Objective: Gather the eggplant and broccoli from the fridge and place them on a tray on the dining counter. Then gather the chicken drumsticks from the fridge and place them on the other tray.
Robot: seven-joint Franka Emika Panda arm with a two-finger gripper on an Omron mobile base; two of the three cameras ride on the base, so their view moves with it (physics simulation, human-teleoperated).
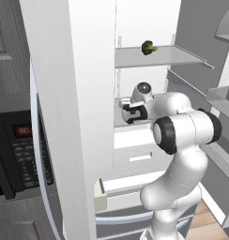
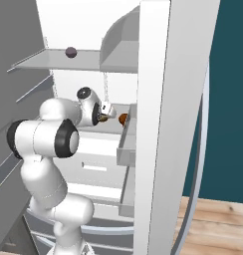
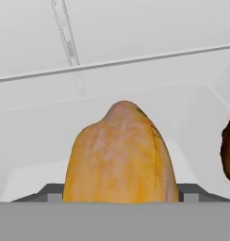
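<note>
Drumstick sits between the gripper tips, shelf edge behind.

Base views flanking fridge; hand close-up.

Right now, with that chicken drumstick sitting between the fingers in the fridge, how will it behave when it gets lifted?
The chicken drumstick looks rounded and tapering, so it may pivot or slip in a pinch grip. Its skin looks smooth, so probably somewhat slick. It looks solid, so it likely stays stiff and won't droop off the fridge shelf.
</note>
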